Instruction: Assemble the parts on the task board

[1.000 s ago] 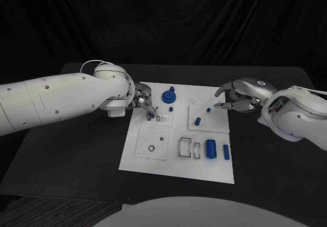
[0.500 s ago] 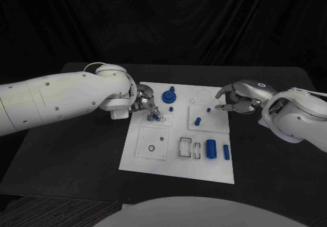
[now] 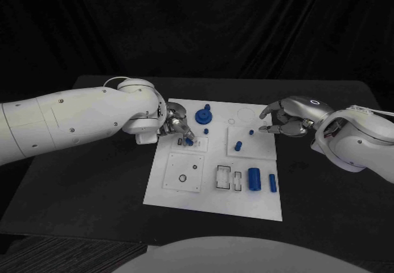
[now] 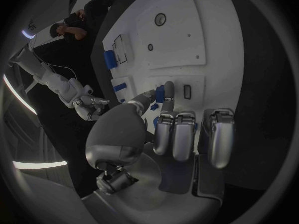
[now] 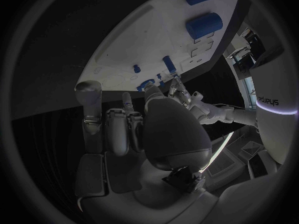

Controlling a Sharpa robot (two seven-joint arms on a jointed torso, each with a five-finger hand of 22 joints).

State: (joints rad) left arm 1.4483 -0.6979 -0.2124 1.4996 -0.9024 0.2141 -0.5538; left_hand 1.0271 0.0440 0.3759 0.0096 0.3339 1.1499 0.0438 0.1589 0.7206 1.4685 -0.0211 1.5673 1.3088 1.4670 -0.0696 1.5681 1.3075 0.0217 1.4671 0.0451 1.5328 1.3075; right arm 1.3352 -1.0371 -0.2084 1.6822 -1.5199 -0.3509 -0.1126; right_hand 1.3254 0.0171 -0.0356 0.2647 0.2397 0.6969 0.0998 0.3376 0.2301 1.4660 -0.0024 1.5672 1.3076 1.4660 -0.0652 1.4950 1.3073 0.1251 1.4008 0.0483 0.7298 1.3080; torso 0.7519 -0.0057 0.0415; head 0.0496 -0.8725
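Parts, smooth blue plastic, sit across my flat white task board (image 3: 215, 196) at the middle of the matte black bench (image 3: 90, 193): one round gear-like piece with a knob (image 3: 204, 117), two cylinders lying side by side, a thick one (image 3: 254, 178) and a slim one (image 3: 273, 182), and several short pegs (image 3: 238, 145). My left robot hand (image 3: 174, 126) pinches a small blue piece (image 4: 160, 93) against the board's upper left panel. My right robot hand (image 3: 286, 119) hovers over the board's right edge, fingers curled in, nothing held.
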